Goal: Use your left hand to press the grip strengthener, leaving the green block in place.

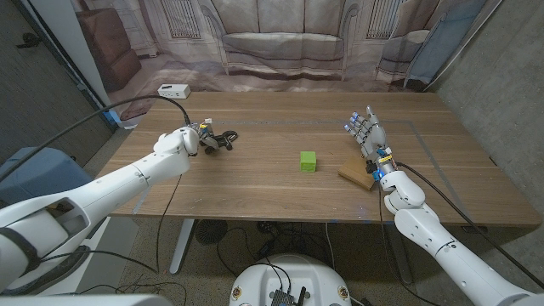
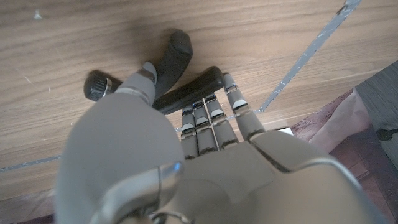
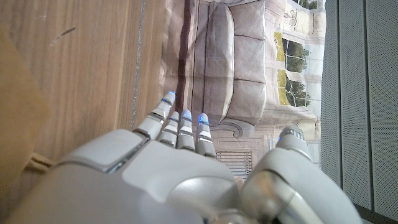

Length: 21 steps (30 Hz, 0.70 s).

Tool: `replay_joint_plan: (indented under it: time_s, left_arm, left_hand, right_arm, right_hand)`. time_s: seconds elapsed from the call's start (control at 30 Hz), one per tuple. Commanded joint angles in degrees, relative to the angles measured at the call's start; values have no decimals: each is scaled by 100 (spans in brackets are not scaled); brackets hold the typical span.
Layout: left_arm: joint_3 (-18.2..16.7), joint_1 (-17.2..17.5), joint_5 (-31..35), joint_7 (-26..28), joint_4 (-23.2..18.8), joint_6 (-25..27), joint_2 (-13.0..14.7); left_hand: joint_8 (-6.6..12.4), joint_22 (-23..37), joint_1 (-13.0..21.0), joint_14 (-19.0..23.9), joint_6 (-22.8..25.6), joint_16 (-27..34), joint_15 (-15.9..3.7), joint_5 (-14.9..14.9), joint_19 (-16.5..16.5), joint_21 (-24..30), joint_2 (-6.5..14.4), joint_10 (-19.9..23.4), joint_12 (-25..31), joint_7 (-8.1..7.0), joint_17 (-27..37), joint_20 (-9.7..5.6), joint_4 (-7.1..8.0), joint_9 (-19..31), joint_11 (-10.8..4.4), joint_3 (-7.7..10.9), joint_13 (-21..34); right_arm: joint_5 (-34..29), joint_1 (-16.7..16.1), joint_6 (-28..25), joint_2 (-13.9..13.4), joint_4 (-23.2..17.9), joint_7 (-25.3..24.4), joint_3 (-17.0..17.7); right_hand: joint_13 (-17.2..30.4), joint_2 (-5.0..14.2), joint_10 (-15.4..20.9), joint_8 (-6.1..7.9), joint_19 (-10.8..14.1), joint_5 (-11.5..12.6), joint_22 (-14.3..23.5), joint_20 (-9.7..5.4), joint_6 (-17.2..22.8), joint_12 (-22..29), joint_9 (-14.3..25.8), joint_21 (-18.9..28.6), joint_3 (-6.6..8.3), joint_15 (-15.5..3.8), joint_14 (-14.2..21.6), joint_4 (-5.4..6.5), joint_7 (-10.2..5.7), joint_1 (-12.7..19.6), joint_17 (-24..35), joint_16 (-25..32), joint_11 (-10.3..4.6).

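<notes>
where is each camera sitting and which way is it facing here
Head view: on the robot's head, looking down over the wooden table at the green block; both arms show.
Left wrist view: on the left wrist, looking along the left robot hand onto the grip strengthener it grips.
Right wrist view: on the right wrist, looking past the upright right robot hand toward the backdrop.
Shared: head and left wrist views both show the grip strengthener.

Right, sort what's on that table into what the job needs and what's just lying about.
Belongs to the job:
- grip strengthener, black, with the left hand on its handles
- green block, mid-table, to be left in place

Just lying about:
- wooden block by the right hand, which holds nothing
- white box at the table's far edge
</notes>
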Motion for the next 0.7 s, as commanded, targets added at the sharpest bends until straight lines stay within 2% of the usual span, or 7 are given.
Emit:
replay_joint_plan:
  time_s: [0.03,0.37,0.7]
  left_arm:
    - [-194,91,-331,219,-181,95,-1]
    - [-549,285,-686,603,-586,139,112]
    - [-557,300,-801,675,-749,219,193]
  left_hand:
    - [49,50,1006,692,380,28,-369,55,1080,93,882,363,60,80,17,-474,-397,15,-75,489,44]
    - [89,62,1227,935,636,10,-395,84,1244,188,908,572,104,94,20,-499,-388,25,-96,642,69]
    - [87,68,1308,1089,718,10,-397,94,1362,257,902,664,120,115,24,-508,-374,29,-80,706,87]
  right_arm:
    - [61,-24,59,39,32,28,32]
    - [82,-35,186,52,64,97,79]
    - [114,-47,233,59,61,122,113]
  right_hand:
    - [21,70,53,-1,24,-19,13,19,29,-30,26,-5,-11,-1,61,-11,12,14,33,12,3]
    - [21,74,60,-3,27,-20,13,20,27,-29,26,-5,-13,2,62,-11,9,14,34,10,2]
    - [21,77,63,-5,30,-19,13,19,24,-29,26,-5,-14,1,66,-15,5,19,34,9,-3]
